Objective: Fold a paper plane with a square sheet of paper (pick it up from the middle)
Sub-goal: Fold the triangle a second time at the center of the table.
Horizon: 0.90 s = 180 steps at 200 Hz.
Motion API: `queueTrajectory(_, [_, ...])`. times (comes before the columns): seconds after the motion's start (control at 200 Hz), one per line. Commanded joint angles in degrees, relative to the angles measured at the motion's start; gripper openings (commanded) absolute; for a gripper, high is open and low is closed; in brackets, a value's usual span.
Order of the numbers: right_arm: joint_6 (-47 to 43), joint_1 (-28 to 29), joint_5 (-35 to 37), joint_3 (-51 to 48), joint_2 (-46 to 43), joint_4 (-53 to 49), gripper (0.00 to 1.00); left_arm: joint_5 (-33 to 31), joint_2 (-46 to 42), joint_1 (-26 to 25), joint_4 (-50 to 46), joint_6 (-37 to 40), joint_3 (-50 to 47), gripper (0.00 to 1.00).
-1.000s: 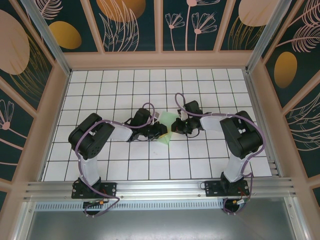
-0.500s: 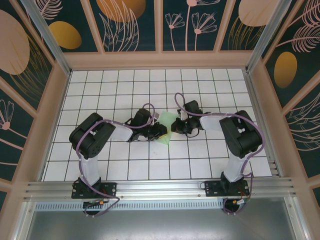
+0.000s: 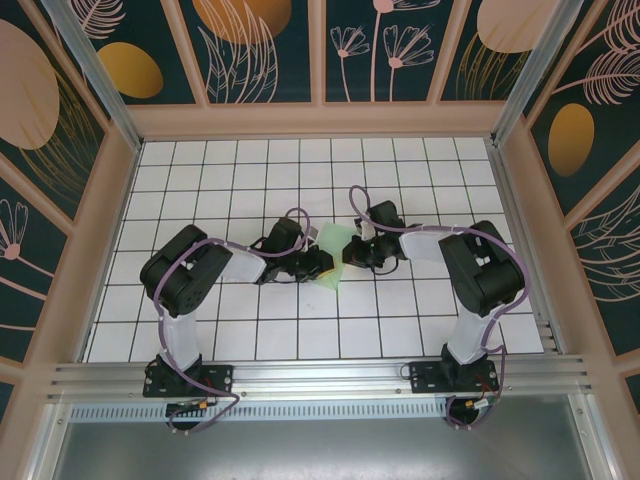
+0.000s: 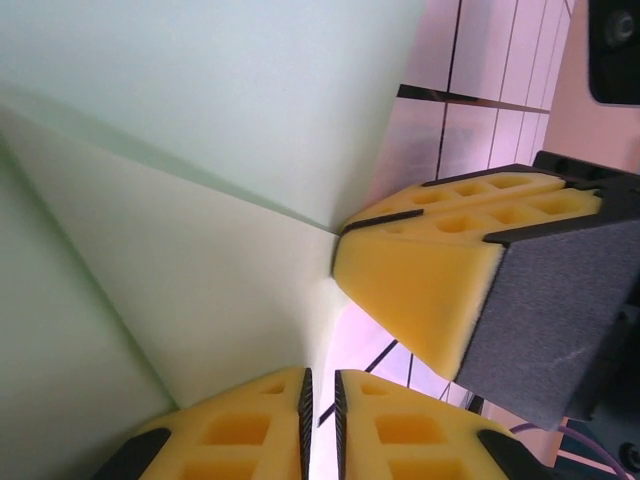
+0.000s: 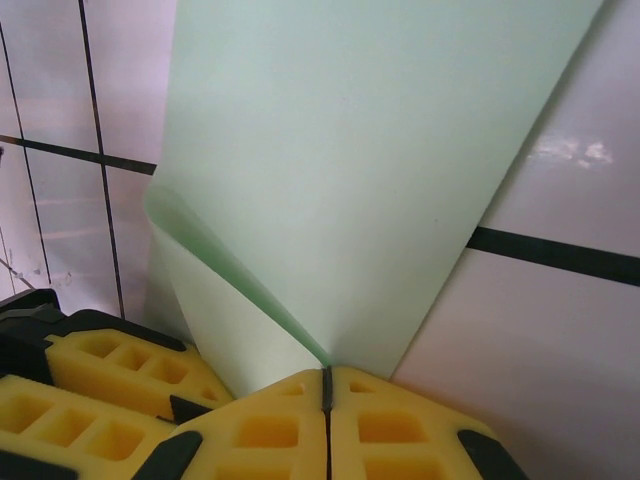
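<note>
The left jaws are slightly open at a folded edge of the pale green paper (image 3: pixel 335 255); a pull away from the right side could tear it or skew the crease. The paper sits at the middle of the desk (image 3: pixel 200 170), partly folded, smooth and sharply creased. The right jaws grip it where a flap curls over; a slip there could let the fold spring open.

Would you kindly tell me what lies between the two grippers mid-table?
The folded pale green paper, pinched by the right gripper only; the top external view shows it.
</note>
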Motion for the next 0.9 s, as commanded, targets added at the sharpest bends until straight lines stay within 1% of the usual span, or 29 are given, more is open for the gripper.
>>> queueTrajectory(0.0, [-0.7,0.3,1.9,0.8,0.4,-1.8,0.07,-0.5,1.1,-0.3,-2.2,1.3,0.8,0.18])
queueTrajectory(0.255, [-0.7,0.3,2.2,0.9,0.4,-1.9,0.08,-1.3,1.1,-0.3,-3.4,1.4,0.8,0.17])
queueTrajectory(0.38, [-0.4,0.2,2.8,1.4,-0.4,-2.8,0.08,-2.5,1.3,-0.3,-5.7,1.8,1.0,0.17])
queueTrajectory(0.495, [1.1,0.2,3.0,1.2,-3.7,-2.3,0.14,-5.0,1.4,-0.3,-9.9,2.7,1.7,0.16])
queueTrajectory(0.57, [1.6,0.2,4.5,1.3,-5.4,-2.9,0.18,-6.5,1.5,-0.2,-11.8,3.2,2.0,0.15])
queueTrajectory(0.676, [1.6,0.3,5.4,1.2,-7.0,-3.5,0.2,-8.2,1.8,-0.2,-13.7,3.2,2.1,0.13])
queueTrajectory(0.766, [1.6,0.9,3.9,1.0,-7.1,-3.2,0.19,-8.9,1.8,-0.2,-14.3,3.0,2.1,0.12])
queueTrajectory(0.896, [1.9,1.9,2.2,1.1,-5.7,-2.2,0.14,-9.5,2.0,-0.3,-14.6,2.7,2.2,0.12])
